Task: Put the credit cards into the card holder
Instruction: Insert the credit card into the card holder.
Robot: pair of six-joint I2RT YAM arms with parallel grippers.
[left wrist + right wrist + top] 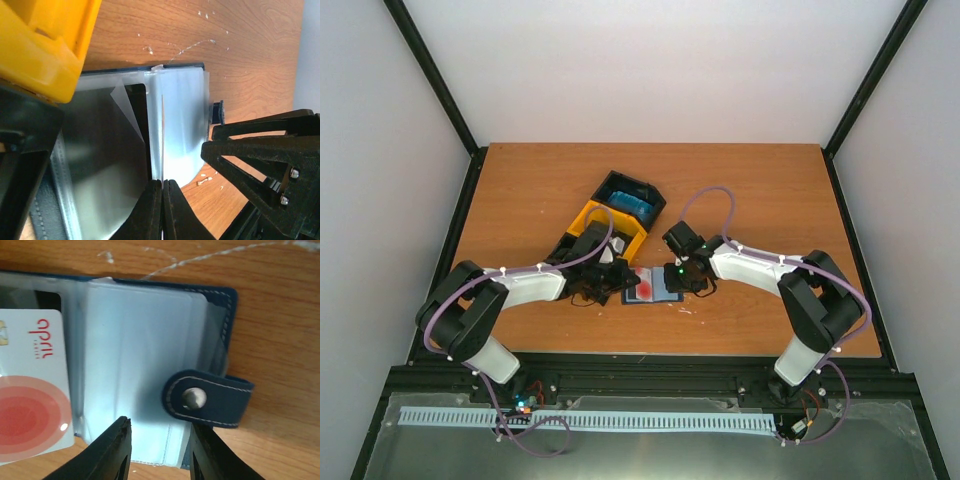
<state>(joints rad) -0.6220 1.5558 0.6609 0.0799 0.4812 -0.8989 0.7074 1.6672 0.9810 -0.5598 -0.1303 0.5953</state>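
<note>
The navy card holder (667, 293) lies open on the table between my two grippers. A credit card (642, 289) with red circles and pale markings is held by my left gripper over its left half; in the right wrist view the card (30, 400) is above the clear pockets, not inside one. My left gripper (617, 279) is shut (162, 202), pinching the credit card, seen edge-on. My right gripper (683, 282) is open (162, 452), its fingers astride the near edge of the clear sleeves (140, 355), beside the snap tab (205, 399).
A black-and-yellow three-section bin (590, 215) stands just behind the holder with a brighter blue bundle (631, 203) in its far section. Its yellow wall (45, 45) is right beside my left fingers. White scuffs mark the wood.
</note>
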